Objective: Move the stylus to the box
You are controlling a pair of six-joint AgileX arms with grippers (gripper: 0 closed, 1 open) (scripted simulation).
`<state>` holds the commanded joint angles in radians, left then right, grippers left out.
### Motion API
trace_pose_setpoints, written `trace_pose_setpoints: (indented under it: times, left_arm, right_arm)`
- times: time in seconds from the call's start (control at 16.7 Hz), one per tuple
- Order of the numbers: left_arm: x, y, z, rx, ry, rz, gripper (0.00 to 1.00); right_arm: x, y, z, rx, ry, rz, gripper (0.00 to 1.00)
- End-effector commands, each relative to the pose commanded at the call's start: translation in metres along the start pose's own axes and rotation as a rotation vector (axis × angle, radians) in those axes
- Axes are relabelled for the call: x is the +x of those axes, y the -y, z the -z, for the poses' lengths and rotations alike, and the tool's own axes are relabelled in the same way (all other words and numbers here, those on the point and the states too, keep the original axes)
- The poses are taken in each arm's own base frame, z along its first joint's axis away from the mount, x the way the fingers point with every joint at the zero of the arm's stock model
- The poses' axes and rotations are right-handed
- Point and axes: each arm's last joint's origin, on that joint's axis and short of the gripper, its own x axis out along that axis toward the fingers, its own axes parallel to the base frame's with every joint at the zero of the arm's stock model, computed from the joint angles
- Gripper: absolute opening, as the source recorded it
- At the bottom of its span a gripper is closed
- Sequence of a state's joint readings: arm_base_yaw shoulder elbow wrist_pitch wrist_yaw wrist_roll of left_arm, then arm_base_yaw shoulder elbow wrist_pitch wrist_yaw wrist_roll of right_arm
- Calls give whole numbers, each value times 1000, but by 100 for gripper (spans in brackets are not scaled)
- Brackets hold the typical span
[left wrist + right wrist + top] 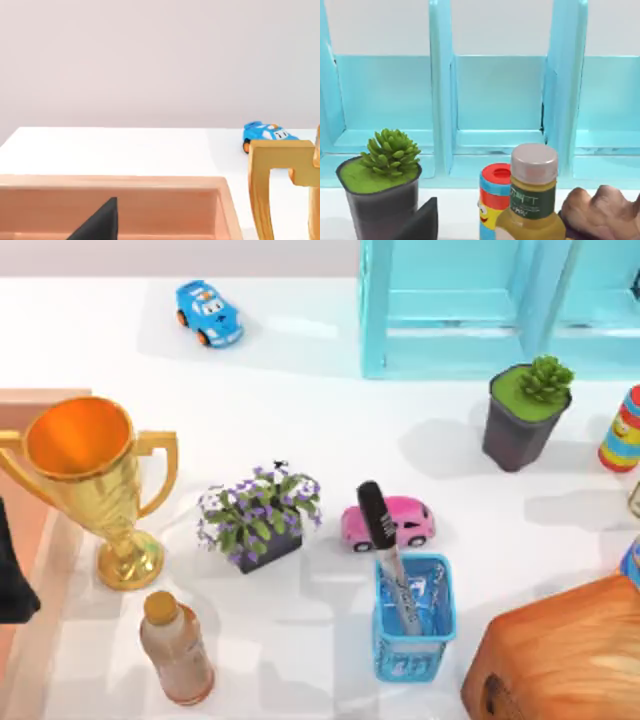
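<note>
Can see the stylus [386, 545] standing tilted inside the blue mesh cup [415, 655], toward the front of the surface [330, 390], with its black cap leaning over the pink toy car [410, 525]. Lies well apart from the box [150, 205], which is at the left edge beside the golden trophy [95, 475]. Can find the left gripper [100, 222] above the box. Can find the right gripper [420, 222] facing the succulent pot [380, 195] and the turquoise shelf [495, 95]. Cannot tell for either one whether open or closed.

box [30, 540] cut by left edge, stylus [385, 540] tip hidden in cup [413, 625]
</note>
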<state>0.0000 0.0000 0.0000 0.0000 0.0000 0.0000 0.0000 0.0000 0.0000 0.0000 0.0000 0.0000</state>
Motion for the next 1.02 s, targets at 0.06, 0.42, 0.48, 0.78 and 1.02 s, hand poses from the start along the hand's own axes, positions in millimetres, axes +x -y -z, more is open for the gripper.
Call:
trace_pose_setpoints:
  times: [0.06,0.42,0.48,0.78,1.02]
  left_arm:
    - [0,0,0,0,0,0,100]
    - [4,11,-35,-43,58,107,100]
    - [7,15,-45,-65,64,148,100]
    - [36,54,-78,-232,-26,423,100]
    - [58,108,-68,-344,-261,651,100]
  right_arm:
    - [0,0,0,0,0,0,100]
    - [0,0,0,0,0,0,100]
    - [0,0,0,0,0,0,100]
    - [0,0,0,0,0,0,100]
    - [0,0,0,0,0,0,100]
